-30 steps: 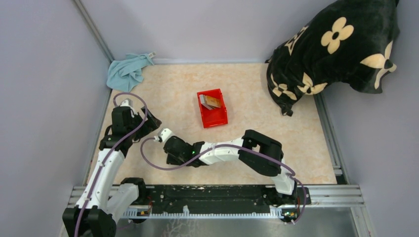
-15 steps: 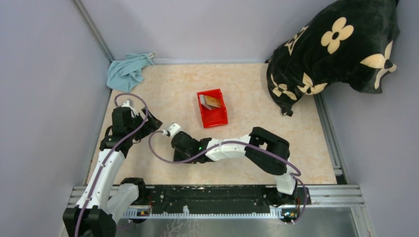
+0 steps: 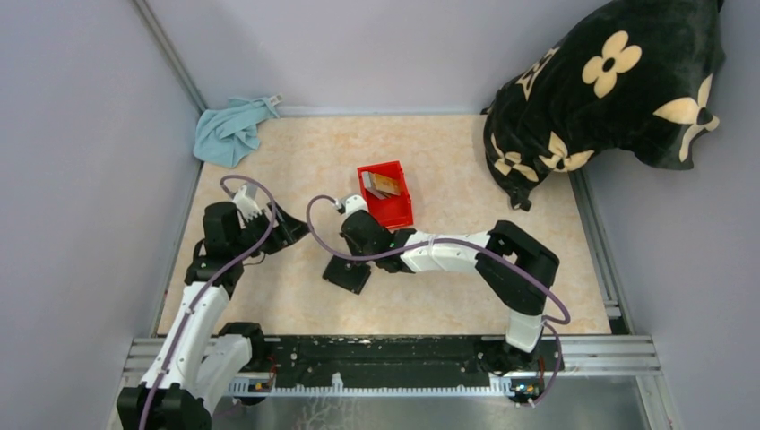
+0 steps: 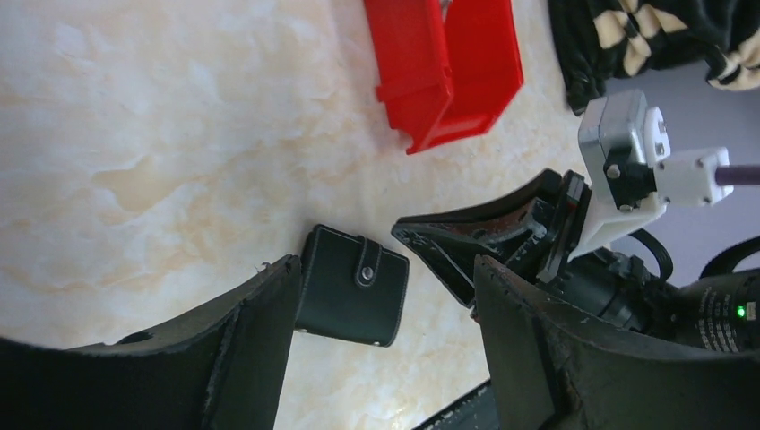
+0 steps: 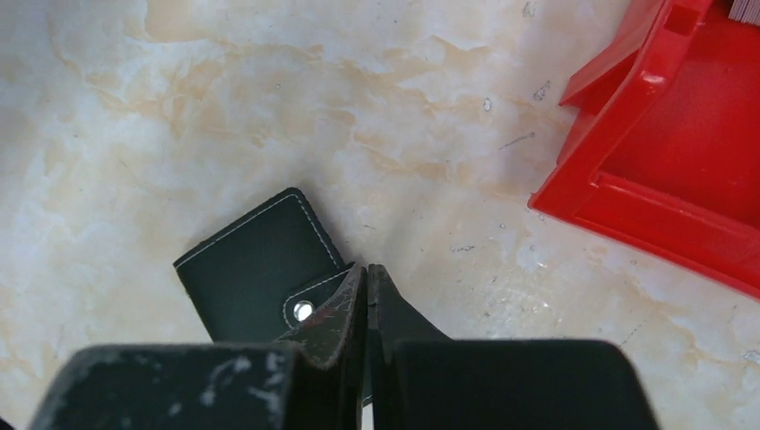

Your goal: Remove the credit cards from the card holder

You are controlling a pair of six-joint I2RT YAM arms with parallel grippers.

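black, flat card holder (image 5: pixel 246 269): looks light, stiffish, slick; wants pinching by the snap tab (image 5: pixel 307 307). right gripper (image 5: pixel 366 269) pressed together, left gripper (image 4: pixel 387 269) spread.

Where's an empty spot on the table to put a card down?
Bare tabletop lies between the blue cloth and the red bin. Another wide patch sits between the bin and the flowered pillow. It is crowded around the card holder, where the left arm and right arm meet.
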